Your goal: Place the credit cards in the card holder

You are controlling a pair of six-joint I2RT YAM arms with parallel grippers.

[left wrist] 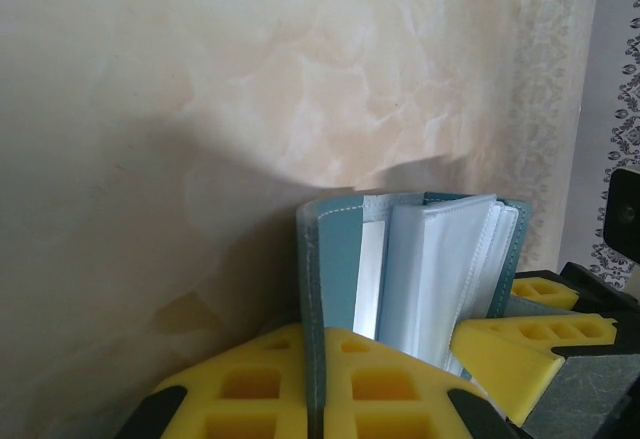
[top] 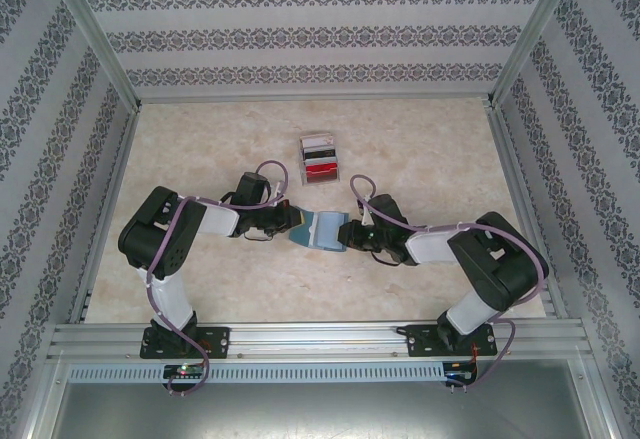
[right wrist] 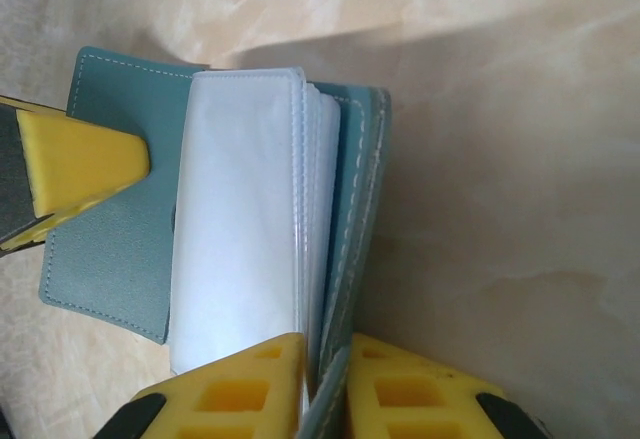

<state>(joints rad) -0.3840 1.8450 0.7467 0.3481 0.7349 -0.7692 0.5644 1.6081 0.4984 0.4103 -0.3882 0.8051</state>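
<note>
The wallet point(top: 318, 229) is open and sits right between the two tools. Its long way goes from side to side, from one tool to the other. One blue cover points to the left tool point(top: 283, 221). The other cover points to the right tool point(top: 348, 232).

In the left wrist view, the left tool point(left wrist: 315, 344) is squeezed tight on the thin edge of one blue cover. The wallet point(left wrist: 420, 259) stands up from its yellow fingers point(left wrist: 250, 389). The pale see-through pages stand in a bunch beside that cover. A yellow finger of the right tool pokes in on the far side of the pages.

In the right wrist view, the right tool point(right wrist: 328, 359) is pinched on the edge of the other blue cover, and the pages lie next to its fingers point(right wrist: 420, 394). The wallet point(right wrist: 250, 219) reaches away from this tool. The far cover lies open and flat, and a yellow finger of the left tool is on it.

I cannot tell if the wallet touches the surface point(top: 200, 149) or hangs just over it.

The cards point(top: 321, 170) are in a clear stand point(top: 304, 157). It sits past both tools, away from the arm bases, and apart from the wallet. One card is red, one is white and one is dark.
</note>
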